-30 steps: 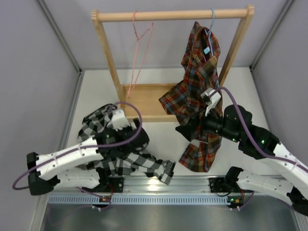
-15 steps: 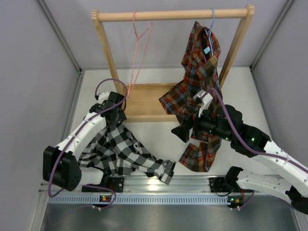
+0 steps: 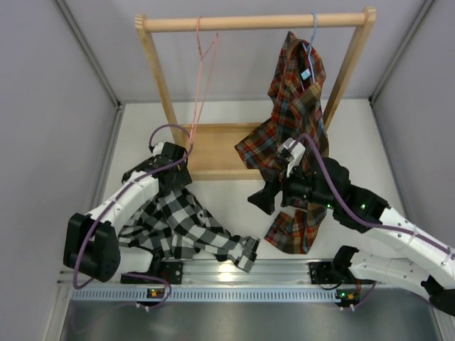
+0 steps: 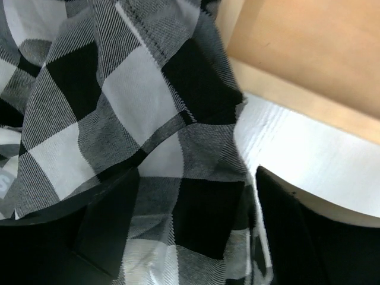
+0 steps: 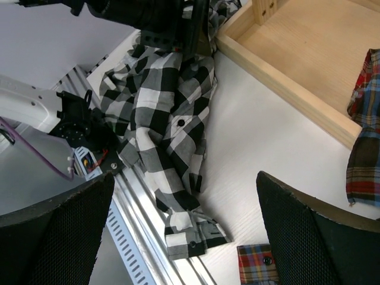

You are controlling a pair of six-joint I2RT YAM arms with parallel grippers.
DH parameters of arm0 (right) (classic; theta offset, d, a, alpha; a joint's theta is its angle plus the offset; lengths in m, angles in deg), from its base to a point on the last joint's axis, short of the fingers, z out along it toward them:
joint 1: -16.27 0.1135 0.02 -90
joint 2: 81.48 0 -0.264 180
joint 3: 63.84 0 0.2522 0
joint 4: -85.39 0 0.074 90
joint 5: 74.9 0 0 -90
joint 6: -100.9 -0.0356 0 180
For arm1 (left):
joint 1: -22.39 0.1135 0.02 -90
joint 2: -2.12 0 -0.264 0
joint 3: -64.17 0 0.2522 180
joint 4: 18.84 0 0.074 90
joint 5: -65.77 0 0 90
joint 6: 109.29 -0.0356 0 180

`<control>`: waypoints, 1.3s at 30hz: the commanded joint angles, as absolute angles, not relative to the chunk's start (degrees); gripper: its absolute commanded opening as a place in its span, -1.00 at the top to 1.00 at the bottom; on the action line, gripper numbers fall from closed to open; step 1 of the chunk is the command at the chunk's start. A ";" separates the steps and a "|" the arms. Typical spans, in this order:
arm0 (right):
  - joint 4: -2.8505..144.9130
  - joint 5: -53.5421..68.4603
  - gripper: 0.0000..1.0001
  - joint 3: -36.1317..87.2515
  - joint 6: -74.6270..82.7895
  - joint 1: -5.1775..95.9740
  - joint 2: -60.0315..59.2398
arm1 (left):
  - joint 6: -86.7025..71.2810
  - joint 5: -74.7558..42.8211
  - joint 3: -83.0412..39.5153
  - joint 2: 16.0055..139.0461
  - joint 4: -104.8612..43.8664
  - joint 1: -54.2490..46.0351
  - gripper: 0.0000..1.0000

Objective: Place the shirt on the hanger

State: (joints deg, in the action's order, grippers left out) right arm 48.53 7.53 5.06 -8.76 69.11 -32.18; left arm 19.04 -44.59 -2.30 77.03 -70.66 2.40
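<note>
Left tool (image 3: pixel 175 176) sat low at the front edge of the flat wooden base tray (image 3: pixel 213 145) of the light wooden garment rack (image 3: pixel 256 23). It was just starting to close on a fold of the black-and-white buffalo-check button shirt (image 3: pixel 178 220). The cloth rose in a peak to the tool and filled the gap between its fingers in the left wrist view, though the fingers still stood wide apart.

The rest of the shirt lay crumpled on the white surface (image 3: pixel 234 199), trailing from the tool toward the near aluminium rail (image 3: pixel 242 273), with one cuff at the rail's edge.

The thin pink wire hanger (image 3: pixel 206 71) hung bare from the rack's top bar on the left side, well above the shirt and not touching it.

Right tool (image 3: pixel 259 201) hovered over the middle of the surface with its fingers spread wide and nothing between them.

Just behind it, the red, orange and blue plaid shirt (image 3: pixel 291 128) hung from a light blue hanger (image 3: pixel 313 35) on the right of the bar, its lower hem reaching the surface.
</note>
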 commanded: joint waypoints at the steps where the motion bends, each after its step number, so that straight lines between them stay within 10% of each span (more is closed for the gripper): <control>1: 54.75 5.96 -0.99 4.77 -9.23 69.88 -32.52 | 17.89 -45.67 -1.80 76.39 -67.23 2.53 -0.62; 2: 54.93 5.87 -0.99 4.77 -9.23 69.88 -32.35 | 16.76 -45.93 -2.24 75.69 -67.40 2.62 -0.51; 6: 55.54 6.22 -0.99 3.54 -9.14 69.88 -32.78 | 11.57 -41.14 -7.94 70.16 -69.69 2.53 1.00; 23: 55.28 21.69 -0.99 0.55 -8.70 69.80 -44.38 | -3.03 22.17 -35.48 55.93 -83.14 -3.70 1.00; 39: 69.59 2.54 -0.92 -4.64 -5.98 69.88 -22.54 | 9.54 -21.85 -6.19 38.07 -103.26 -4.06 1.00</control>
State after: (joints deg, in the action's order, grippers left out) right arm 60.36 8.44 -5.85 -6.69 69.13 -28.18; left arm 6.60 -14.08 -4.33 40.51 -99.54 -4.07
